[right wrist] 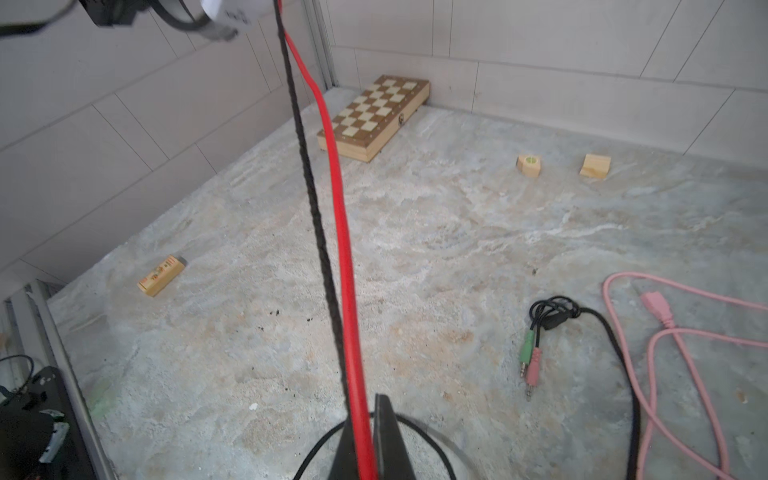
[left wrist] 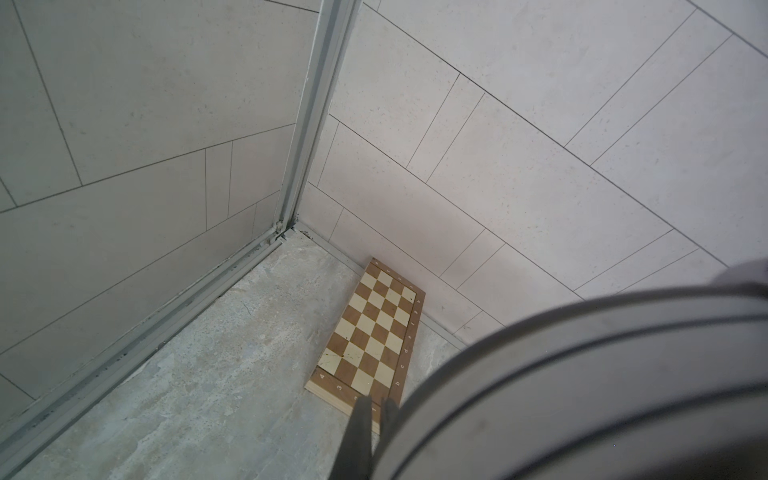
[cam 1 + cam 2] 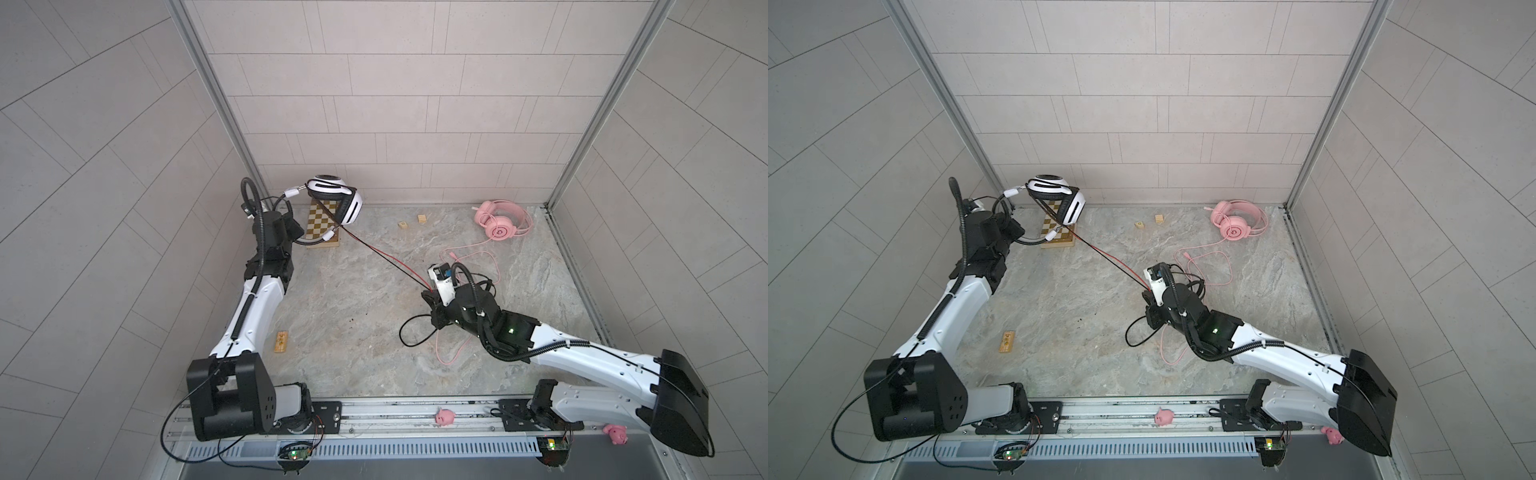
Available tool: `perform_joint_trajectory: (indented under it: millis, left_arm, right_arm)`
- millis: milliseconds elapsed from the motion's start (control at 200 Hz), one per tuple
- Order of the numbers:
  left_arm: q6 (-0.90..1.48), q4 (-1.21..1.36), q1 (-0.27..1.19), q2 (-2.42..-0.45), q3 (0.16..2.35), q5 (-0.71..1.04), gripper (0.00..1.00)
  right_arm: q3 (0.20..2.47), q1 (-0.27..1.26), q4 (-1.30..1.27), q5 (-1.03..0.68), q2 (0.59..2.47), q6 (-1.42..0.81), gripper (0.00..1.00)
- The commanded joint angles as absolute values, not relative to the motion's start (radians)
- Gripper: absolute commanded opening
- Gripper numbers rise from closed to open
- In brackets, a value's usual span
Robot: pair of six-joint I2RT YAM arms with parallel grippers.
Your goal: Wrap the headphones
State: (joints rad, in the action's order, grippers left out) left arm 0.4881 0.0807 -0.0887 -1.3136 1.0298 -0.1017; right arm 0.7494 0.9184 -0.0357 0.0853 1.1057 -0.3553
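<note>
left end effector point(image 3: 300, 233) clenched on one white headset point(image 3: 337, 194), right one point(image 1: 366, 412) on its cord point(image 1: 341, 249)

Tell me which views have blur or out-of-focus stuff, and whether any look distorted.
Left wrist view: the white headphones fill a corner as a soft blur; the chessboard is sharp. Right wrist view: the red and black cord softens near the lens. Both top views: wide-angle perspective stretches the side wall tiles; light is even, without glare.
</note>
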Motion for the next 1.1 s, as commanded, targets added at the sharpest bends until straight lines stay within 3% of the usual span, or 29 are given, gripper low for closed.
perform_joint_trajectory:
  millis: [0,345,640,896,1096]
  left_arm:
    - [0.384,0.089,-0.031,-1.314,1.105,-0.179,0.00]
    - [0.073,-0.102,0.186,-1.426,1.244,-0.277,0.00]
    - [-0.196,-0.190,0.367,-1.485,1.283,-0.255,0.00]
    - [-0.372,-0.323,0.528,-1.517,1.324,-0.157,0.00]
    - [-0.374,-0.419,0.561,-1.525,1.368,0.081,0.00]
  right_arm:
    - [0.801,0.924,0.054,0.104,1.050,-0.327,0.00]
    - [0.962,0.882,0.155,0.128,1.000,-0.200,0.00]
    - [1.038,0.658,0.183,0.014,0.971,-0.206,0.00]
    - [1.070,0.509,0.169,-0.097,1.008,-0.232,0.00]
    - [1.011,0.435,0.114,-0.120,1.027,-0.264,0.00]
